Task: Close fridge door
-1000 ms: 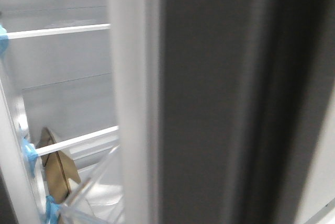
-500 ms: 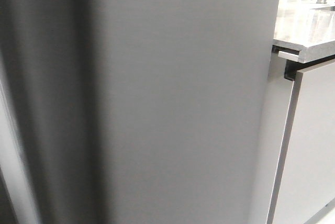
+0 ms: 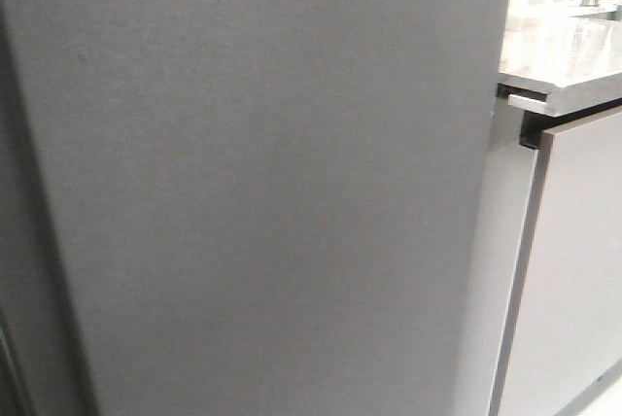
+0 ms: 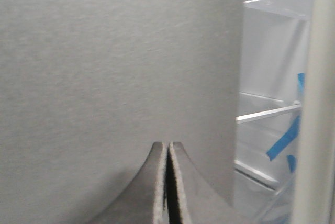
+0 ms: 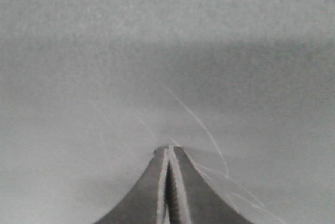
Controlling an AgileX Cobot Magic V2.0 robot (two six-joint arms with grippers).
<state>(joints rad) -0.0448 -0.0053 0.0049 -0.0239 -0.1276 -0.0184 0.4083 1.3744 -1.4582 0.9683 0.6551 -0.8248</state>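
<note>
Whereas a second ago the front view looked past the door's white edge to shelves inside, the plain, flat, matte dark-grey fridge door [image 3: 262, 183] now fills nearly all of it, facing the camera, its long axis upright. I judge the door has swung most of the way shut. The speckled pale stone countertop slab [image 3: 554, 61] and smooth pale-grey cabinet panel [image 3: 578, 270] lie just beyond the door's right edge.

In the left wrist view, the left gripper [image 4: 167, 153] has its fingers pressed together, empty, its tip at the door's face. Past the door's free edge, clear shelves with blue tape [image 4: 282, 143] show, so a gap remains.

In the right wrist view, the right gripper [image 5: 168, 155], likewise pinched together and empty, noses against the door.
</note>
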